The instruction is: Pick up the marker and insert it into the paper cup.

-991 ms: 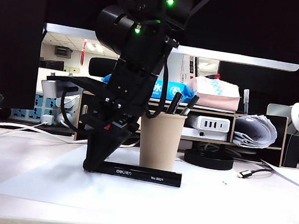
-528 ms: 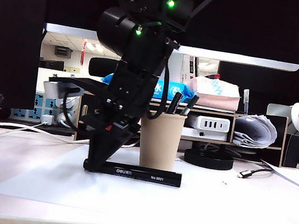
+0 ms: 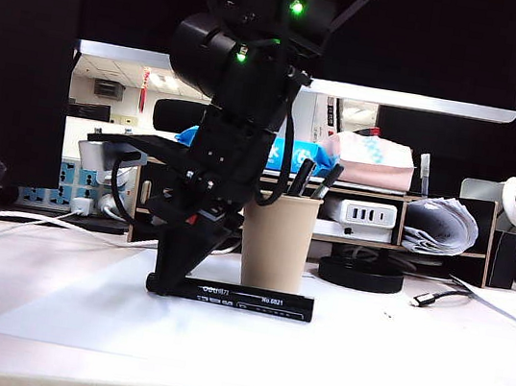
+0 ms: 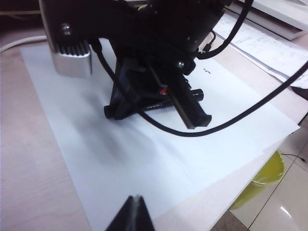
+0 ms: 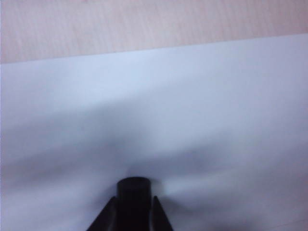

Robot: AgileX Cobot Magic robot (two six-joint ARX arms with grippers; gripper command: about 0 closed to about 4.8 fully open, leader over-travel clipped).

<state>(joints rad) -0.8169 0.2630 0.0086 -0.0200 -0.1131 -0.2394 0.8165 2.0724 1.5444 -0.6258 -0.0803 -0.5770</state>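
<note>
Exterior view: the right gripper (image 3: 170, 282) straddles the left end of the marker (image 3: 233, 295), lying on the paper just in front of the paper cup (image 3: 277, 242) at centre.

Left wrist view: the left gripper (image 4: 135, 215), fingers pressed together on nothing, sits at the bottom edge.

Right wrist view: 2 fingers flank the marker's end (image 5: 134, 192), so this looks like the grasping step; whether they clench it I cannot tell. Next comes a firm squeeze, then a lift.

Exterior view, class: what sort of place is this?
Most likely an office desk: a large monitor, a white power strip on a wooden shelf, and stacked papers behind the paper cup.
</note>
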